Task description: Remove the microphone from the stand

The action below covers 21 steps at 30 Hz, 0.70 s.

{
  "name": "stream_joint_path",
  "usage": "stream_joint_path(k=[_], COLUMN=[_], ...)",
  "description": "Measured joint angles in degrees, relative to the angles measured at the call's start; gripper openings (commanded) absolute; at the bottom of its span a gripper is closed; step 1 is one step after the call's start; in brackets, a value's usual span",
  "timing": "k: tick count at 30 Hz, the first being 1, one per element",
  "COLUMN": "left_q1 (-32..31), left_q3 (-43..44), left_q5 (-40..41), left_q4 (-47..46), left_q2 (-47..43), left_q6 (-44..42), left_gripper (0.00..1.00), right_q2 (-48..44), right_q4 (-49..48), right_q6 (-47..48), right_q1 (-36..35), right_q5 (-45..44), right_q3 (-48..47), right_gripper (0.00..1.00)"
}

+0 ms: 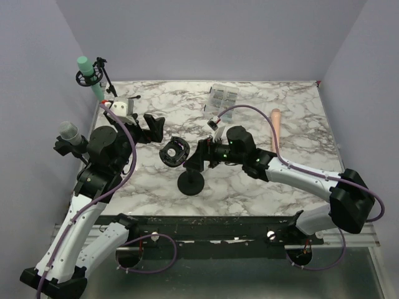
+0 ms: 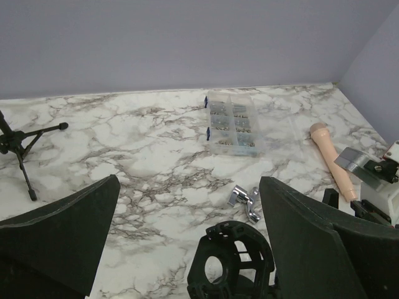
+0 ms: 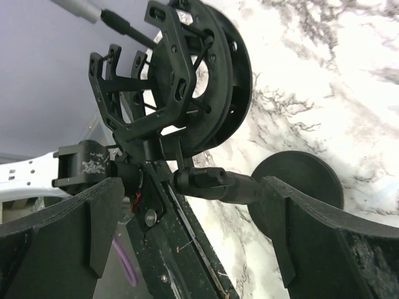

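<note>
At the far left, just beside the left arm, a grey-headed microphone (image 1: 68, 132) sits in a dark holder. Behind it, in the corner, a green-headed microphone (image 1: 83, 65) stands in a mount on a small tripod (image 2: 20, 144). I cannot tell which of the two the task means. Next comes the left gripper (image 1: 153, 124), above the desk (image 1: 237, 196), its jaws wide apart and holding nothing. To its right is the stand (image 1: 191, 183) with a round black base, and its ring mount (image 1: 174, 152) looks empty in both wrist views. The right gripper (image 3: 190, 205) has its jaws wide on either side of the short arm of the stand, near it but, as far as I can see, not pressing it. Further right lie a clear parts box (image 1: 223, 98) and a peach-coloured rod (image 1: 275, 128). I judge that a microphone is stiff, rather heavy for its size, and smooth and round on the body, so it can slip or turn between the jaws. The mesh or foam head is the delicate part. The better hold is across the body just below the head, followed by a pull along its own axis. The other gripper should steady the stand meanwhile, because a light stand may tip.
</note>
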State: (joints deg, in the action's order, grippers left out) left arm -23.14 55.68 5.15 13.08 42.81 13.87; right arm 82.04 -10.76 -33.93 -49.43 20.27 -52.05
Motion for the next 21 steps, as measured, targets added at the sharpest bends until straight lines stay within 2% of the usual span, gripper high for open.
stream_joint_path(k=[6, 13, 18, 21], left_q1=[-0.1, -0.1, -0.1, -0.1], left_q3=[8.6, 22.3, 34.6, 38.1], left_q5=[0.2, 1.0, 6.8, 12.0], left_q4=[10.4, 26.1, 40.6, 47.2], left_q2=[-0.2, -1.7, 0.4, 1.2], left_q6=[2.2, 6.2, 9.3, 10.7], left_gripper=[0.99, 0.99, 0.98, 0.98], right_q2=[-7.7, -24.5, -31.2, -31.7], right_q4=[3.2, -2.7, -4.4, -4.1], right_q6=[1.0, 1.3, 3.7, 4.3], right_q1=[0.0, 0.0, 0.0, 0.0], right_q5=[-3.7, -9.6, -12.7, -13.9], right_q3=[0.2, 8.0, 11.0, 11.3], right_gripper=[1.00, 1.00, 1.00, 1.00])
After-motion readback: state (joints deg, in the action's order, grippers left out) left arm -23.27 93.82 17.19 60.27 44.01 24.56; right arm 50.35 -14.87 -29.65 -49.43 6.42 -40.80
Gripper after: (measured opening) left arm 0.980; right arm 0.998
